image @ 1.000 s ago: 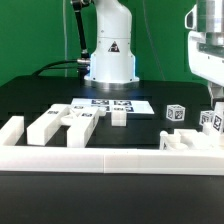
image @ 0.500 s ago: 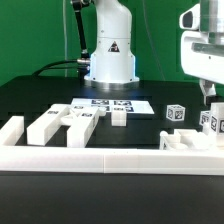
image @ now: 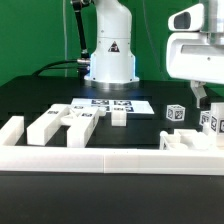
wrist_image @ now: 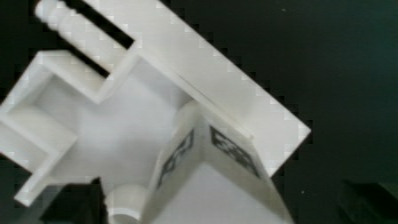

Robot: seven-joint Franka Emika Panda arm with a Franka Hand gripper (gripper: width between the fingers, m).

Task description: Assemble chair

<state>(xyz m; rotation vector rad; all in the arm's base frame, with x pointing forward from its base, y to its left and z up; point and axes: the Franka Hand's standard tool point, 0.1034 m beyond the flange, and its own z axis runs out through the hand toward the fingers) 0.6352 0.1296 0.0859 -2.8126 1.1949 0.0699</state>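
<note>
The chair lies in loose white tagged pieces. In the exterior view, long bars [image: 45, 125] and a shorter bar [image: 80, 122] lie at the left and a small block [image: 118, 117] in the middle. A cube [image: 176, 112], a tagged piece [image: 212, 120] and a bracket-like piece [image: 185, 143] lie at the right. My gripper [image: 200, 96] hangs above the right-hand pieces, touching none. Its jaws do not show clearly. The wrist view shows a white framed piece [wrist_image: 107, 90] with round pegs and a tagged piece [wrist_image: 222, 150] close below.
The marker board [image: 110, 103] lies flat behind the pieces. The arm's base [image: 110, 50] stands at the back. A long low white rail [image: 110, 160] runs along the front of the black table.
My gripper has turned in place above the right-hand pieces. The tagged piece at the right has shifted a little; the other pieces on the table have not moved.
</note>
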